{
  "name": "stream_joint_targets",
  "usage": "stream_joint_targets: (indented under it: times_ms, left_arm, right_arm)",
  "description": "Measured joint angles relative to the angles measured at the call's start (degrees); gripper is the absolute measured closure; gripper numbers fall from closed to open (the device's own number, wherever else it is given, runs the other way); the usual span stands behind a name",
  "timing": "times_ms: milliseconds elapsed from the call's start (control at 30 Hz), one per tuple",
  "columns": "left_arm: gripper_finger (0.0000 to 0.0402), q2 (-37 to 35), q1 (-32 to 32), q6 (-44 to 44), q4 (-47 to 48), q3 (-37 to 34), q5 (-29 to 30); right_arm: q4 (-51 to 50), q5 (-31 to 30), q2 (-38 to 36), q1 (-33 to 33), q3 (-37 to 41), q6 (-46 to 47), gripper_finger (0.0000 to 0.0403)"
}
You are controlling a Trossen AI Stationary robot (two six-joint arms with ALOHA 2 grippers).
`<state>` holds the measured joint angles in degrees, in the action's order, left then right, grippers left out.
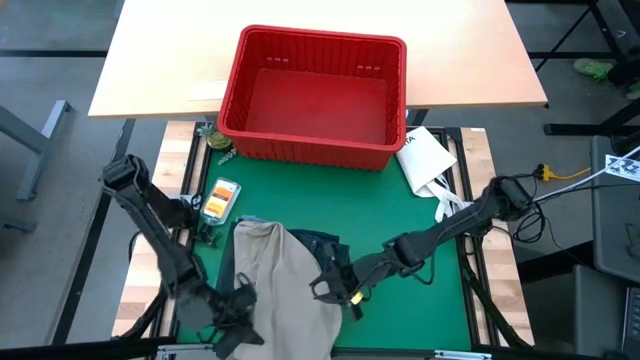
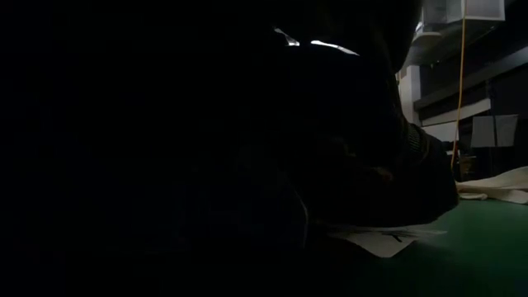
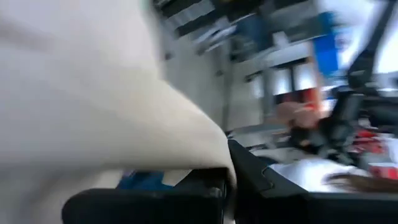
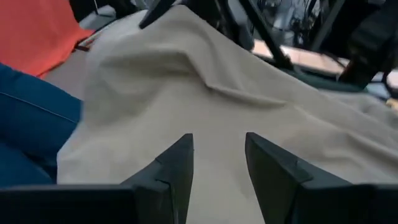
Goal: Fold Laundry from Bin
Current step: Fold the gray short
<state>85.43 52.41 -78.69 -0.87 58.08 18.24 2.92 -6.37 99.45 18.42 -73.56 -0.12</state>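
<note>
Sitting bare inside at twelve o'clock, red bin (image 1: 315, 95). Lying at six o'clock on green surface (image 1: 400, 215), tan trousers (image 1: 285, 285), pinched by left hand (image 1: 238, 305); right hand (image 1: 328, 283) spread just beside jeans (image 1: 318, 243).

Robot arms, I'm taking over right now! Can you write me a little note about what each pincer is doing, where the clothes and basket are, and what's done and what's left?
Left pincer: shut on the tan trousers, at their near left edge.
Right pincer: open, over the trousers' right side, holding nothing.
Clothes: tan trousers lie on the green mat near the front, with blue jeans peeking out underneath.
Red basket: at the back of the table, nothing showing inside.
Done: clothes are out of the basket.
Left: the trousers look rumpled, not folded yet; the jeans need folding too.
</note>
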Motion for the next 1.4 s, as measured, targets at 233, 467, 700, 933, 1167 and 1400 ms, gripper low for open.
stream_joint_targets:
  times_ms: [233,467,700,933,1167,1400]
  left_arm:
    - [0.0399,0.0,-11.2,15.9,-11.3,0.0,-9.1]
    - [0.0399,0.0,-22.6,24.5,-12.1,0.0,-16.0]
    - [0.0399,0.0,-32.4,26.9,-13.4,0.0,-21.4]
    - [0.0399,0.0,-42.0,34.8,-21.6,0.0,-23.9]
    - [0.0399,1.3,-50.2,48.1,-24.4,0.0,-20.2]
    - [0.0399,9.5,-52.9,50.8,-37.7,0.0,-19.3]
  right_arm:
    - [-0.3,0.0,-6.5,0.0,0.0,-1.2,0.0256]
    - [-0.5,-0.4,-10.9,2.6,0.0,-1.9,0.0256]
    - [-2.5,-4.4,-12.8,6.7,0.0,-3.9,0.0256]
    - [-6.9,-15.8,-16.5,10.0,0.0,-5.4,0.0256]
    - [-7.8,-23.3,-18.0,10.9,0.0,-10.2,0.0256]
    - [-12.0,-30.8,-18.0,10.5,0.0,-10.9,0.0256]
